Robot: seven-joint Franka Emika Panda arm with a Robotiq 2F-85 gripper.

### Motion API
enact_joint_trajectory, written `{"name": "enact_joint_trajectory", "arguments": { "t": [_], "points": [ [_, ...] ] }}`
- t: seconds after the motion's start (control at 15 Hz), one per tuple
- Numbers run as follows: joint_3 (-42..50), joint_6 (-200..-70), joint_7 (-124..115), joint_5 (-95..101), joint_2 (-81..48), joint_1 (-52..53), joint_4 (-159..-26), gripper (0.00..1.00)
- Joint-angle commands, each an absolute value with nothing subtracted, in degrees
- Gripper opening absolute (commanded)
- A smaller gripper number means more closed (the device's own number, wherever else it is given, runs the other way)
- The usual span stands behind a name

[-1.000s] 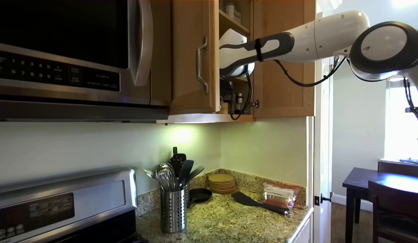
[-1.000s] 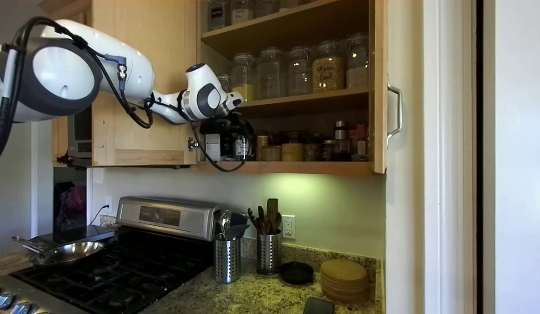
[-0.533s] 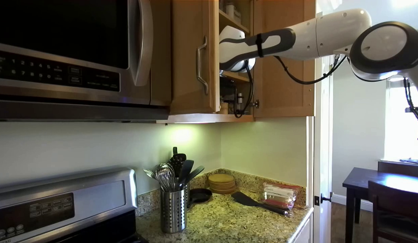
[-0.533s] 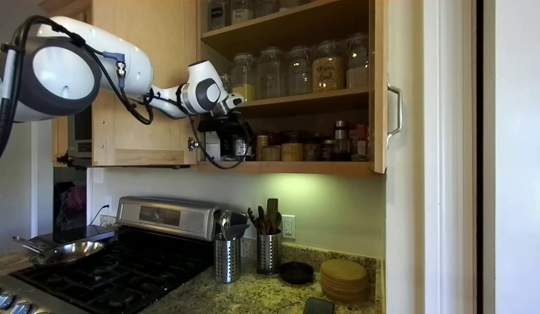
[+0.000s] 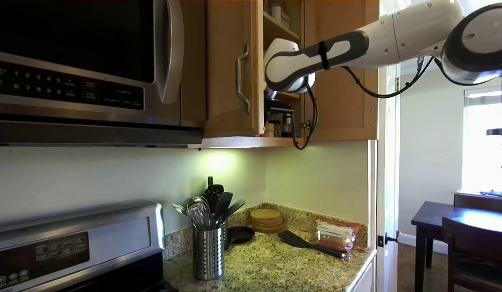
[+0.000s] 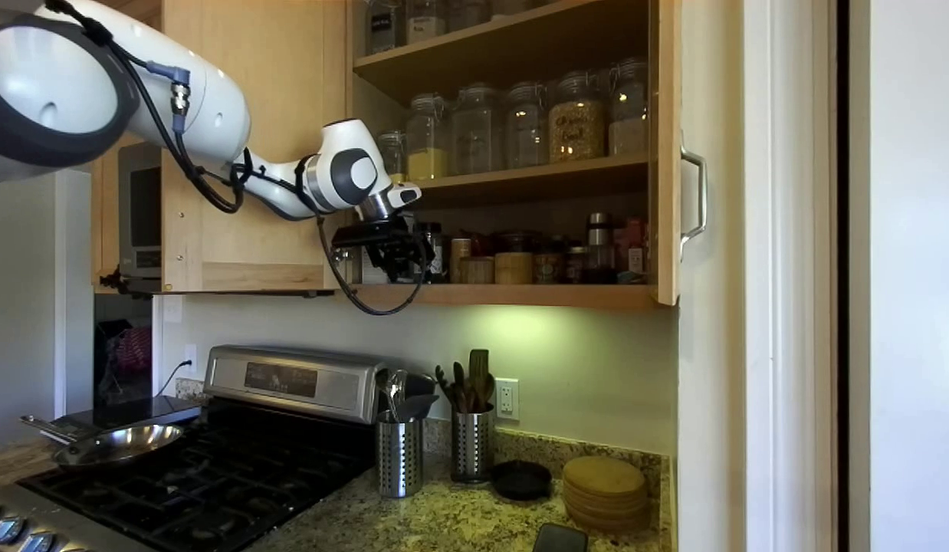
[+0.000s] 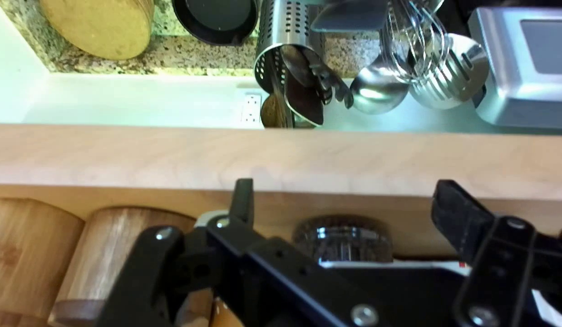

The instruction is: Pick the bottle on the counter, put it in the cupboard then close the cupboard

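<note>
The small dark bottle [image 7: 342,238] stands on the lowest shelf of the open cupboard, near its front edge. In an exterior view the bottle [image 6: 438,247] is partly hidden behind my gripper [image 6: 404,264]. In the wrist view my gripper [image 7: 344,190] is open, with the bottle between and beyond the spread fingers, touching neither. In an exterior view my gripper [image 5: 279,115] is mostly behind the cupboard [image 5: 234,73] door. Both doors of the cupboard [image 6: 252,146] stand open. The granite counter [image 6: 459,521] lies below.
Wooden containers [image 7: 117,254] stand beside the bottle on the shelf. Glass jars [image 6: 474,126] fill the shelf above. The right door's handle [image 6: 697,199] sticks out. A microwave [image 5: 72,89] adjoins the cupboard. Utensil holders [image 6: 400,456], wooden rounds [image 6: 605,487] and a stove [image 6: 206,468] are below.
The arm has drawn back outward, and my gripper has moved left and slightly down in the view facing the shelves. The bottle stays on the shelf. The doors have not moved.
</note>
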State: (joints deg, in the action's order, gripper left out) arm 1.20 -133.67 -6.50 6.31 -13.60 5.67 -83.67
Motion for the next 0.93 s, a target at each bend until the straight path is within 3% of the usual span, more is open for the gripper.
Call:
{"name": "enact_joint_trajectory", "arguments": {
  "t": [0.0,0.87],
  "points": [
    [0.88,-136.10,-7.41,8.86,-4.67,5.30,-97.14,1.00],
    [-0.34,-135.65,-5.63,7.99,9.66,3.71,-130.41,1.00]
  ]
}}
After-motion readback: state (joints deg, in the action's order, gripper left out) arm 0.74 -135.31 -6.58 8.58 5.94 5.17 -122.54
